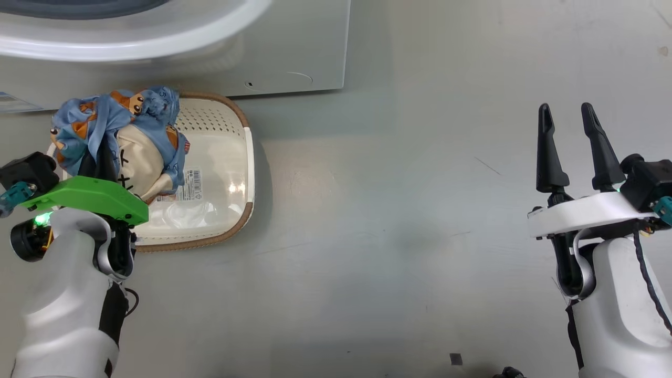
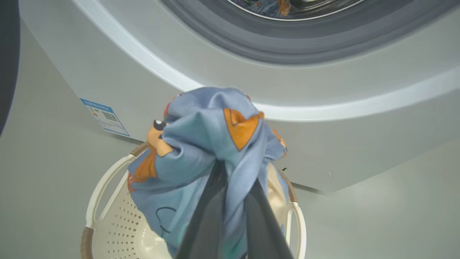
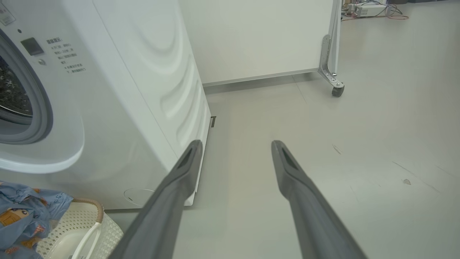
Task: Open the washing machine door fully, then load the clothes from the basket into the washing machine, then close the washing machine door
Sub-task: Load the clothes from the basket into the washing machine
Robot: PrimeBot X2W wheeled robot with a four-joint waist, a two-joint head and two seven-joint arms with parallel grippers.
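In front of the washer [image 2: 107, 72], above the basket [image 1: 220, 121], the left gripper [image 2: 235, 176] is pinched tight on the last bundle [image 2: 201, 136]. Another piece [image 2: 267, 6] seems to be in the drum [image 2: 287, 39] already. The right gripper [image 1: 566, 107] gapes empty, off beside the washer. Loading and closing up remain.

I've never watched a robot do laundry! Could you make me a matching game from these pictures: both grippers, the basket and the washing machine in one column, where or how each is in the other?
Things:
1. left gripper with two long dark fingers
2. right gripper with two long dark fingers
3. cream-white perforated plastic basket
4. big white boxy washing machine

States:
A. open, above bare grey floor
B. round drum mouth uncovered
C. shut on the light blue bear-print fabric bundle
D. standing on the floor before the washer

Pairs: 1-C, 2-A, 3-D, 4-B.
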